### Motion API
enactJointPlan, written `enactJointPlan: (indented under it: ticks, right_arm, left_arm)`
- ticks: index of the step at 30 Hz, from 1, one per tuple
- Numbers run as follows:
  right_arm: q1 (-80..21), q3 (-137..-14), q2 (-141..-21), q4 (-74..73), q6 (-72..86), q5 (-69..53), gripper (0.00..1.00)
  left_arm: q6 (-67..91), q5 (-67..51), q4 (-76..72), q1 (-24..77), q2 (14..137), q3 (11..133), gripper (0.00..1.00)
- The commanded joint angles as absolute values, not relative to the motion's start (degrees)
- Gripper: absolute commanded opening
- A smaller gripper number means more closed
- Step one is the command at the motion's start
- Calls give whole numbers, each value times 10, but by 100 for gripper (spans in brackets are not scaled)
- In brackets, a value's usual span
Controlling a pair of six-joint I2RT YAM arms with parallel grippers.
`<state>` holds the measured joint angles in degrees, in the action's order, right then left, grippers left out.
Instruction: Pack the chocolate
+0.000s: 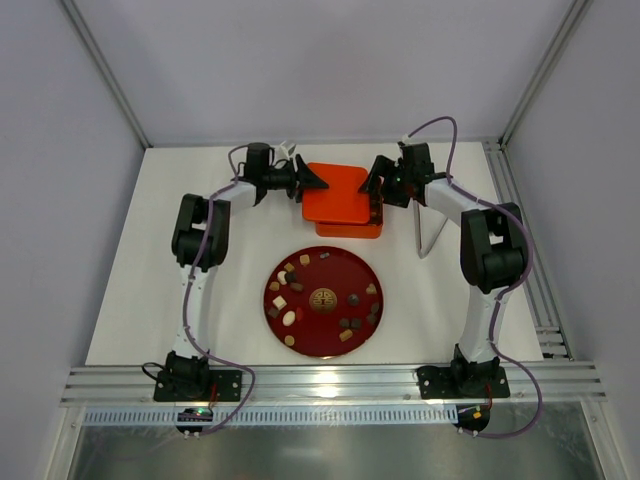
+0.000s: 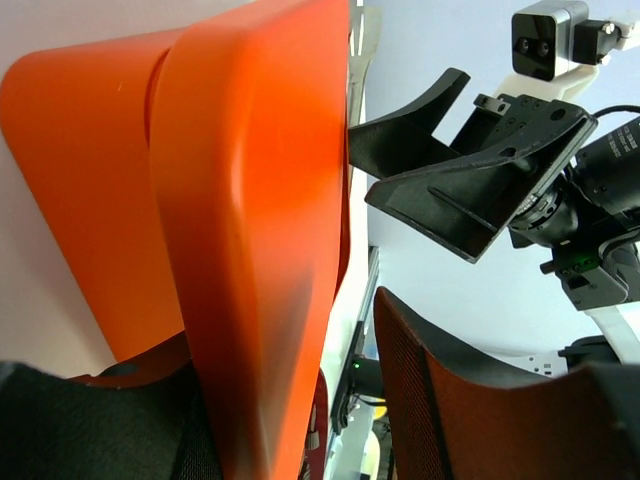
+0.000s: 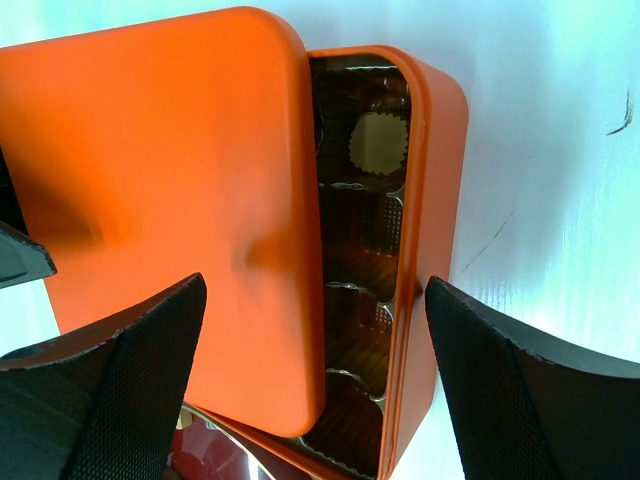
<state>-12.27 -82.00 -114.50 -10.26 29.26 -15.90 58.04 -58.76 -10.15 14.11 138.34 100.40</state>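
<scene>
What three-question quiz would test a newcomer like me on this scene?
1. True or false: the orange rectangular lid fully covers the orange plastic box.
2. Where do the many small brown, tan and white chocolates lie? A: inside the box. B: on the round dark red plate. C: on the bare white table.
3. Fill in: the jaws of the right gripper stand ___.
Key: 1 false, a strip of the box's inside shows; 2 B; 3 open.

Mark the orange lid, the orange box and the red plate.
orange lid (image 3: 170,190): right wrist view, middle of its top.
orange box (image 3: 432,190): right wrist view, its outer wall.
red plate (image 1: 320,335): top view, bare near part.
</scene>
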Motion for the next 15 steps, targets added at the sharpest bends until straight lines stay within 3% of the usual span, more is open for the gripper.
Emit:
enactJointPlan:
  ticks: [1, 15]
  right_arm:
    - [-125, -838, -1150, -81, 293, -163, 90]
    - [-126, -833, -1154, -69, 302, -171, 89]
  left_arm:
    - [581, -591, -104, 132, 1360, 985, 52]
    - [643, -613, -192, 105, 1346, 949, 55]
